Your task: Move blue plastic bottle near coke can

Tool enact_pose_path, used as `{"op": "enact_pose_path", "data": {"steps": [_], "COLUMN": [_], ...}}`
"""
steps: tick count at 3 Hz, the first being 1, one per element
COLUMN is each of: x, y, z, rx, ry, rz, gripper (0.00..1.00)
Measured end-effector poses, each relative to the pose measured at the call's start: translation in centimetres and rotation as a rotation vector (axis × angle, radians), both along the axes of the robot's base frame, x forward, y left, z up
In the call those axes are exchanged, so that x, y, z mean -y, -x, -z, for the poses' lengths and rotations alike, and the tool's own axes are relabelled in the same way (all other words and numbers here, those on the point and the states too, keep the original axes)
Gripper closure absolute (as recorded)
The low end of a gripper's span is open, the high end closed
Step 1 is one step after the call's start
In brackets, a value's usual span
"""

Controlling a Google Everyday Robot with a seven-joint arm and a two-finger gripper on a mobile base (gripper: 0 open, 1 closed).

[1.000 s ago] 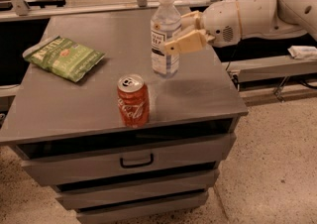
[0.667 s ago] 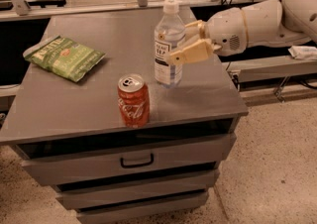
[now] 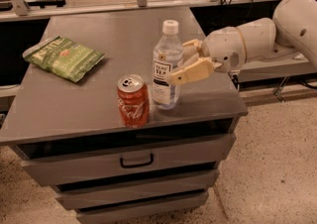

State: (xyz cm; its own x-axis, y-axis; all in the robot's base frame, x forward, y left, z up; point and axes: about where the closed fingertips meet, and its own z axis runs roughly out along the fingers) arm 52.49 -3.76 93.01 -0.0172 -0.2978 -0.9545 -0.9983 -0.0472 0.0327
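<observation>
The blue plastic bottle [image 3: 165, 49], clear with a white cap and a white and dark blue label, stands upright near the front edge of the grey cabinet top [image 3: 74, 104]. The red coke can [image 3: 132, 100] stands just to its left, a small gap apart. My gripper [image 3: 177, 63] reaches in from the right and is shut on the bottle at label height. One tan finger [image 3: 190, 72] crosses the bottle's front and the other sits behind it.
A green chip bag [image 3: 63, 57] lies at the back left of the cabinet top. Below the top are drawers with a handle [image 3: 136, 161]. The top's right edge is close to my arm [image 3: 247, 39]. Shelving and rails stand behind.
My gripper has carried the bottle forward, from the cabinet's right middle to a spot right beside the coke can. The can and chip bag have not moved.
</observation>
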Motion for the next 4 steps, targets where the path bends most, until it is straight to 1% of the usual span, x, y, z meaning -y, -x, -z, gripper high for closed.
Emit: {"op": "enact_pose_path", "data": {"steps": [1,3,4], "x": [0.0,-0.7,-0.8], "y": [0.9,1.3,1.3], "z": [1.0,2.2,2.2], "rx": [0.001,0.044,0.044], "ry": [-0.010,-0.036,-0.036], "rz": [-0.049,-0.111,-0.112], "gripper": [0.87,0.40,0.17]}}
